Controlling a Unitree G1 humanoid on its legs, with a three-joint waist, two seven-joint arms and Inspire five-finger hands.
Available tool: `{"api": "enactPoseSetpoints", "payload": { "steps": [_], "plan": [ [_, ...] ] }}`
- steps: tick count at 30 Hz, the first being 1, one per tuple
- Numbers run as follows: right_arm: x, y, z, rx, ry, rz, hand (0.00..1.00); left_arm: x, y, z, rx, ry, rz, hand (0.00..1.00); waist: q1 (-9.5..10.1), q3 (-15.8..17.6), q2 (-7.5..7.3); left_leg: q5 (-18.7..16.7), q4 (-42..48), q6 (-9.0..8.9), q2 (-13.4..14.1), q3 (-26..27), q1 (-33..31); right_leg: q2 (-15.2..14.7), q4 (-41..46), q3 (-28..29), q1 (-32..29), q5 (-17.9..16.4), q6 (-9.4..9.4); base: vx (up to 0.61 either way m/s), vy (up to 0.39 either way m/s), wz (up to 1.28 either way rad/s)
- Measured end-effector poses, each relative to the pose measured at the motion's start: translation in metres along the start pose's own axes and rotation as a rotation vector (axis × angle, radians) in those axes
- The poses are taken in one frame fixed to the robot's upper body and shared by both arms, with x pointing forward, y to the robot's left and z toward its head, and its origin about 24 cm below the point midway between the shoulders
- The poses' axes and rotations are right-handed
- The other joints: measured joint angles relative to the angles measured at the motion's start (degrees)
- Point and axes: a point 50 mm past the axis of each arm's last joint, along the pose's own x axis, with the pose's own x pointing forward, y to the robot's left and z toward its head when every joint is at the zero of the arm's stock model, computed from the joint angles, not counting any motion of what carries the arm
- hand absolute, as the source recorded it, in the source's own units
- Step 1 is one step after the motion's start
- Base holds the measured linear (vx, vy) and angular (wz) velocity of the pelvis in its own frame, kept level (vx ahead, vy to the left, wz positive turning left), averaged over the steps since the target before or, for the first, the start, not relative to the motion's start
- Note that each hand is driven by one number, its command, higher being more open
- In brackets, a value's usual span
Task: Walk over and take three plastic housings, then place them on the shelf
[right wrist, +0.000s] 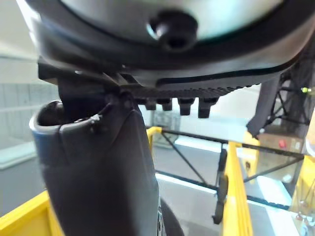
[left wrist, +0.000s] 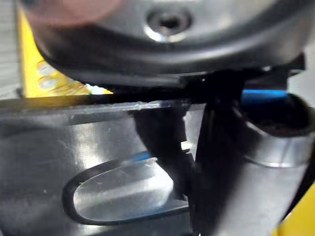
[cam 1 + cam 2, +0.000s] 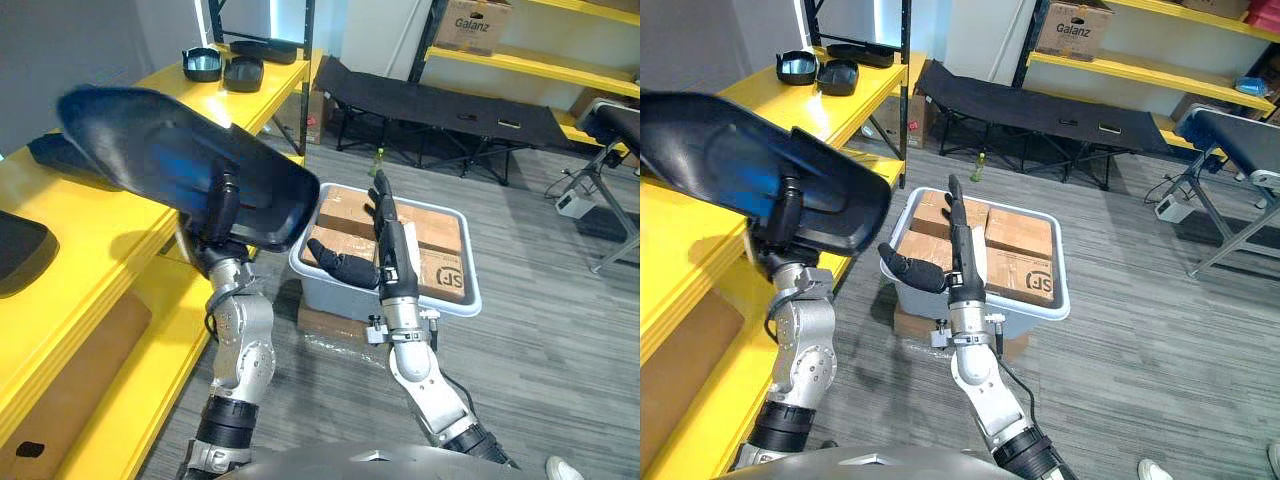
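Note:
A large black plastic housing (image 3: 170, 160) is held up, tilted, over the edge of the yellow shelf (image 3: 110, 240). My left hand (image 3: 222, 215) is shut on its lower rim from beneath. Its glossy black surface (image 2: 98, 162) shows close up in the left wrist view. My right hand (image 3: 385, 245) stands open with straight fingers pointing up and the thumb (image 3: 340, 265) out to the side, holding nothing, above the grey bin (image 3: 460, 300). Two more black housings (image 3: 20, 250) (image 3: 60, 155) lie on the shelf's top board at the left.
The grey bin holds cardboard boxes (image 3: 345, 205) and stands on a cardboard box beside the shelf. Small black housings (image 3: 245, 72) (image 3: 203, 63) sit at the shelf's far end. A black folding cot (image 3: 440, 105) and further yellow racks stand behind. A person's shoe (image 3: 565, 468) shows at the lower right.

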Motion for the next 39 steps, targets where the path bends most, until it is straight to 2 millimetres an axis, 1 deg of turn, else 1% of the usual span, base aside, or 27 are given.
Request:
{"api": "enactPoseSetpoints", "payload": {
  "steps": [1, 2, 3, 6, 7, 10, 11, 12, 14, 16, 18, 20, 21, 22, 23, 24, 25, 26, 28, 29, 30, 32, 33, 35, 36, 38, 39],
  "plan": [
    [0.001, -0.003, -0.001, -0.008, 0.008, -0.013, 1.00, 0.002, 0.002, 0.004, 0.088, -0.055, 0.018, 0.00, 0.01, 0.00, 0.06, -0.05, 0.00, -0.01, -0.01, 0.01, 0.00, 0.00, -0.05, 0.02, 0.01, 0.00, 0.00, 0.00, 0.000, 0.00],
    [0.001, -0.005, -0.001, -0.011, 0.010, -0.020, 1.00, 0.002, 0.003, 0.005, 0.121, -0.076, 0.025, 0.00, 0.01, -0.02, 0.12, -0.07, 0.00, -0.01, -0.02, 0.02, -0.01, 0.00, -0.07, 0.02, 0.00, 0.00, 0.01, 0.00, 0.000, 0.00],
    [0.002, -0.007, 0.000, -0.013, 0.011, -0.032, 1.00, 0.004, 0.005, 0.008, 0.192, -0.117, 0.037, 0.00, 0.01, 0.00, 0.28, -0.12, 0.00, 0.00, -0.04, 0.03, -0.02, -0.01, -0.12, 0.04, 0.01, 0.01, 0.01, 0.00, 0.000, 0.00],
    [0.001, -0.015, 0.003, 0.033, 0.016, -0.047, 1.00, 0.006, 0.009, 0.012, 0.356, -0.196, 0.053, 0.00, 0.00, -0.12, 0.85, -0.33, 0.01, 0.00, -0.07, 0.08, -0.06, -0.01, -0.35, 0.06, 0.04, 0.01, 0.02, 0.00, 0.000, 0.00],
    [-0.001, -0.017, 0.003, 0.067, 0.028, -0.039, 1.00, 0.007, 0.011, 0.014, 0.436, -0.231, 0.052, 0.00, -0.24, -0.19, 1.15, -0.50, 0.13, -0.01, -0.07, 0.18, -0.09, -0.01, -0.50, 0.17, 0.04, 0.01, 0.02, 0.02, 0.003, -0.04],
    [-0.004, -0.020, 0.000, 0.117, 0.056, -0.039, 1.00, 0.004, 0.020, 0.019, 0.555, -0.280, 0.053, 0.00, -1.08, -0.31, 1.61, -1.09, 0.50, 0.00, -0.07, 0.56, -0.16, -0.01, -0.74, 0.52, 0.04, 0.03, 0.05, 0.02, 0.004, -0.06],
    [-0.007, -0.025, -0.002, 0.152, 0.081, -0.062, 1.00, 0.003, 0.025, 0.021, 0.605, -0.300, 0.053, 0.00, -1.27, -0.31, 1.93, -1.24, 0.50, -0.02, -0.07, 0.69, -0.16, -0.01, -0.88, 0.57, 0.03, 0.03, 0.05, 0.03, 0.005, -0.05],
    [-0.011, -0.032, -0.006, 0.173, 0.106, -0.093, 1.00, 0.003, 0.029, 0.022, 0.629, -0.305, 0.056, 0.00, -1.31, -0.25, 2.22, -1.35, 0.50, -0.01, -0.07, 0.83, -0.17, -0.01, -0.98, 0.68, -0.01, 0.03, 0.05, 0.03, 0.005, -0.04],
    [-0.016, -0.043, -0.010, 0.160, 0.128, -0.138, 1.00, 0.004, 0.034, 0.024, 0.641, -0.302, 0.064, 0.00, -1.36, -0.09, 2.65, -1.48, 0.50, -0.03, -0.07, 1.00, -0.17, -0.01, -1.07, 0.87, -0.10, 0.02, 0.05, 0.02, 0.005, -0.05],
    [-0.018, -0.053, -0.013, 0.168, 0.142, -0.178, 1.00, 0.002, 0.043, 0.026, 0.658, -0.300, 0.079, 0.00, -1.55, 0.01, 3.15, -1.66, 0.55, -0.10, -0.07, 1.15, -0.18, -0.01, -1.23, 1.22, -0.27, 0.02, 0.06, 0.02, 0.006, -0.08],
    [-0.020, -0.061, -0.015, 0.162, 0.152, -0.211, 1.00, -0.002, 0.051, 0.029, 0.682, -0.285, 0.068, 0.00, -1.54, -0.03, 3.72, -1.98, 0.68, -0.11, -0.10, 1.20, -0.45, 0.00, -1.70, 1.22, -0.29, 0.09, 0.16, 0.03, 0.006, -0.03],
    [-0.020, -0.063, -0.015, 0.180, 0.152, -0.209, 1.00, -0.010, 0.055, 0.036, 0.688, -0.287, 0.049, 0.00, -1.53, -0.04, 3.91, -2.42, 1.63, -0.12, -0.12, 1.02, -1.26, -0.01, -1.86, 1.08, -0.16, 0.11, 0.21, 0.04, 0.006, 0.03],
    [-0.019, -0.063, -0.015, 0.208, 0.155, -0.202, 1.00, -0.015, 0.055, 0.040, 0.685, -0.291, 0.029, 0.00, -1.37, -0.01, 3.99, -2.59, 1.86, -0.08, -0.12, 0.85, -1.32, -0.01, -1.92, 0.91, 0.11, 0.11, 0.21, 0.07, 0.003, 0.13],
    [-0.018, -0.060, -0.015, 0.271, 0.159, -0.185, 1.00, -0.021, 0.055, 0.047, 0.677, -0.306, -0.008, 0.00, -1.21, -0.02, 4.23, -2.97, 2.51, -0.01, -0.13, 0.19, -1.82, -0.03, -1.91, -0.24, 0.39, 0.11, 0.21, 0.05, -0.001, 0.14],
    [-0.018, -0.060, -0.015, 0.280, 0.159, -0.180, 1.00, -0.022, 0.055, 0.049, 0.675, -0.310, -0.014, 0.00, -1.19, -0.04, 4.27, -3.03, 2.67, 0.01, -0.15, -0.02, -2.07, -0.03, -1.90, -0.49, 0.40, 0.11, 0.21, 0.03, -0.004, 0.26],
    [-0.016, -0.057, -0.014, 0.314, 0.156, -0.158, 1.00, -0.025, 0.052, 0.056, 0.663, -0.335, -0.041, 0.00, -0.80, 0.07, 4.45, -3.03, 2.82, 0.02, -0.23, -0.81, -2.56, -0.06, -1.91, -1.51, 0.58, 0.11, 0.21, 0.01, -0.006, 0.32],
    [-0.014, -0.053, -0.013, 0.320, 0.149, -0.131, 1.00, -0.027, 0.048, 0.062, 0.652, -0.358, -0.072, 0.00, 0.00, 0.19, 4.65, -3.05, 3.22, 0.04, -0.30, -1.81, -3.05, -0.06, -1.92, -2.70, 1.00, 0.10, 0.21, 0.01, -0.008, 0.38],
    [-0.013, -0.050, -0.012, 0.322, 0.144, -0.117, 1.00, -0.028, 0.047, 0.064, 0.649, -0.369, -0.085, 0.00, 0.42, 0.26, 4.76, -3.06, 3.35, 0.03, -0.32, -2.38, -3.20, -0.05, -1.92, -3.53, 1.33, 0.09, 0.22, 0.00, -0.016, 0.44],
    [-0.001, -0.039, -0.004, 0.331, 0.099, -0.053, 1.00, -0.032, 0.048, 0.075, 0.667, -0.407, -0.109, 0.00, 2.24, 0.60, 5.31, -3.07, 3.53, 0.03, -0.63, -4.66, -3.31, -0.08, -1.95, -6.59, 2.89, -0.44, 0.28, -0.01, -0.023, 0.49],
    [0.003, -0.035, -0.001, 0.334, 0.085, -0.034, 1.00, -0.032, 0.050, 0.079, 0.679, -0.420, -0.107, 0.00, 2.43, 0.66, 5.40, -3.05, 3.52, 0.03, -0.72, -5.41, -3.47, -0.09, -1.95, -7.36, 3.22, -0.69, 0.35, -0.04, -0.028, 0.57],
    [0.009, -0.029, 0.004, 0.339, 0.058, 0.006, 1.00, -0.033, 0.055, 0.086, 0.704, -0.440, -0.101, 0.00, 3.25, 0.64, 5.57, -2.96, 3.54, 0.12, -0.79, -6.55, -4.04, 0.01, -1.85, -8.80, 3.49, -1.13, 0.36, -0.03, -0.032, 0.54],
    [0.017, -0.022, 0.011, 0.337, 0.023, 0.052, 1.00, -0.034, 0.065, 0.096, 0.736, -0.461, -0.086, 0.00, 5.12, 0.73, 5.91, -2.79, 3.58, 0.04, -0.72, -7.92, -4.82, 0.35, -1.83, -10.17, 3.67, -1.36, 0.23, -0.01, -0.029, 0.42],
    [0.022, -0.018, 0.014, 0.340, 0.005, 0.071, 1.00, -0.035, 0.071, 0.102, 0.751, -0.460, -0.070, 0.00, 6.42, 0.78, 6.05, -2.50, 3.62, 0.03, -0.72, -8.70, -5.20, 0.49, -1.83, -10.95, 3.78, -1.43, 0.19, 0.01, -0.019, 0.24],
    [0.027, -0.013, 0.018, 0.345, -0.014, 0.097, 1.00, -0.039, 0.081, 0.108, 0.744, -0.450, -0.042, 0.00, 8.20, 0.77, 6.02, -2.45, 4.07, -0.29, -0.81, -9.40, -5.48, 0.56, -1.78, -11.54, 4.18, -1.65, 0.14, 0.02, -0.023, 0.27],
    [0.029, -0.010, 0.020, 0.350, -0.026, 0.114, 1.00, -0.040, 0.085, 0.110, 0.719, -0.443, -0.029, 0.00, 8.56, 0.68, 5.86, -2.74, 5.52, -0.14, -1.12, -10.43, -6.82, 0.54, -1.76, -12.73, 4.44, -1.81, 0.04, 0.02, -0.018, 0.39],
    [0.032, -0.008, 0.023, 0.351, -0.034, 0.140, 1.00, -0.041, 0.086, 0.111, 0.663, -0.428, -0.037, 0.00, 8.74, 0.80, 5.85, -2.79, 7.27, 0.11, -1.66, -12.06, -9.13, 0.54, -1.66, -15.34, 5.19, -1.94, -0.03, 0.02, -0.019, 0.70],
    [0.032, -0.007, 0.022, 0.351, -0.030, 0.148, 1.00, -0.040, 0.084, 0.110, 0.645, -0.412, -0.066, 0.00, 8.53, 0.82, 5.77, -2.06, 8.29, 0.80, -2.42, -12.21, -11.16, 0.37, -1.63, -17.98, 5.77, -2.06, 0.05, 0.01, -0.016, 0.96]
  ]
}}
